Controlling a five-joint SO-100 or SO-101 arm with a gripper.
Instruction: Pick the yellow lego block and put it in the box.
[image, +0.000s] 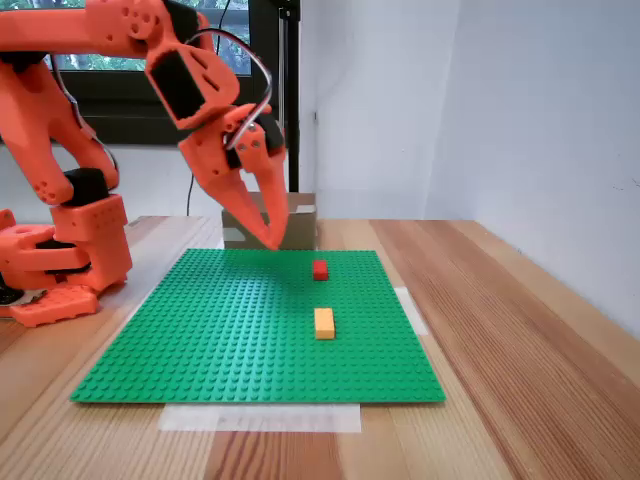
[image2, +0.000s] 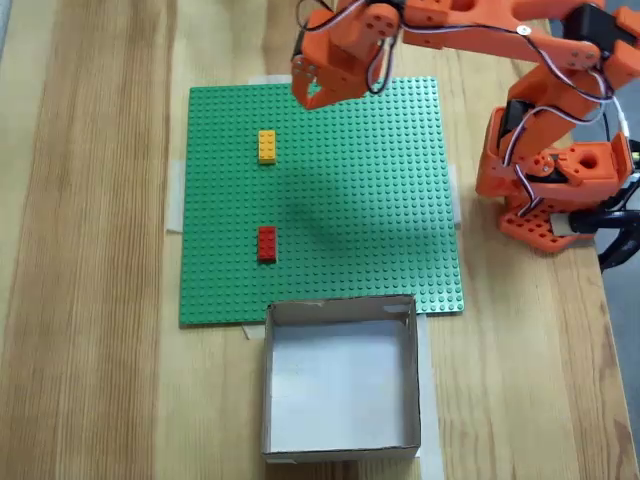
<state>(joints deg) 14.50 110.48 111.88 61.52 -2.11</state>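
In a fixed view from the front, part of the box (image: 290, 222) is hidden behind the fingers (image: 268, 232); most of its brown front and part of its top edge show past the far edge of the green baseplate (image: 200, 340). The fingers hang above the near part of the baseplate, tips together in a point, closed on nothing. In the fixed view from above, the fingers (image2: 312, 92) show too, tips together.

From the front, going near to far: the yellow block (image: 324, 322) lies flat on the baseplate, to the right of its middle, apart from everything. Beyond it, at twelve o'clock, sits the red block (image: 320, 269). Then comes the box.

From above, the box (image2: 275, 400) stands at six o'clock of the baseplate (image2: 380, 230), its pale floor bare, nothing inside. One yellow block (image2: 267, 146), one red block (image2: 266, 243), one box, one baseplate, all on the wooden worktop (image2: 90, 250).
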